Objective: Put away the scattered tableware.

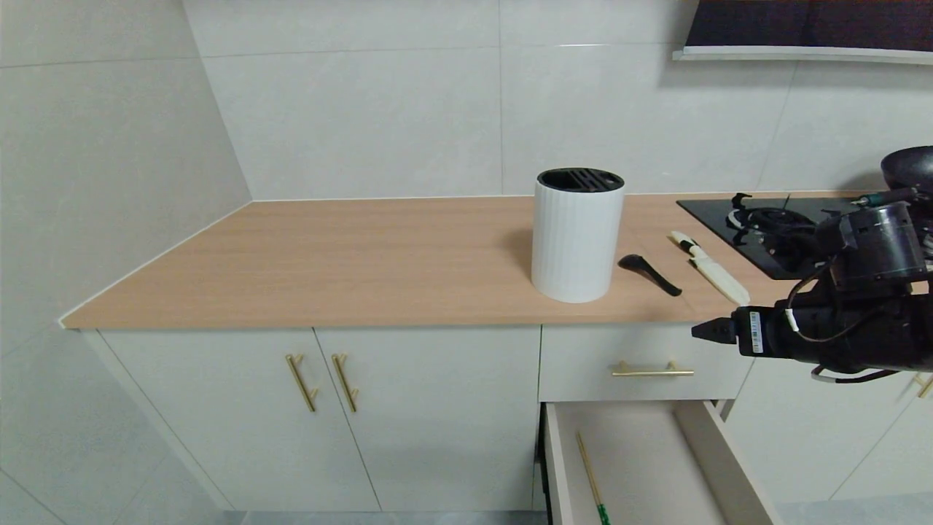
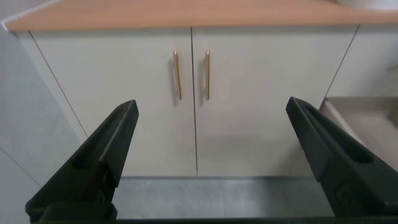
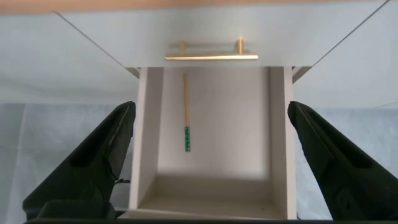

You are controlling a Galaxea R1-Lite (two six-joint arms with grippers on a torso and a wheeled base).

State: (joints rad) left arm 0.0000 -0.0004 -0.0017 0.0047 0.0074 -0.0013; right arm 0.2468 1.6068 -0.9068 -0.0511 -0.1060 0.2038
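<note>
**Spoon and knife on the counter, chopstick in the open drawer, both claws apart**

The left gripper [image 2: 211,163] sits low in front of the double cabinet doors [image 2: 193,93], its fingers spread wide with nothing between them. Each door has an upright gold handle next to the centre seam.

Above them, the wooden counter [image 1: 350,262] runs as a broad stretch of plain wood from the tiled corner to a white ribbed holder [image 1: 577,244]. The holder is a tall cylinder with a black slotted top. It stands upright near the front edge.

Just right of the holder, but not touching it, lies a black spoon [image 1: 649,274], set at a slant. Beyond it, a pale knife [image 1: 711,268] lies roughly parallel, one end close to the counter's front edge. A narrow strip of wood separates the two.

Below this part of the counter is a closed drawer with a gold bar handle [image 1: 652,370]. Under it, the lower drawer [image 1: 700,445] is pulled out. A thin wooden chopstick with a green end [image 3: 186,112] lies lengthwise inside, along the drawer's left side, green end toward the pulled-out front. I cannot tell whether it is one stick or a pair lying together.

The right gripper [image 3: 211,163] hangs above this drawer, its fingers wide apart and holding nothing.

Farther right on the counter are a black hob [image 1: 758,226] and a dark pan [image 1: 911,166].
</note>
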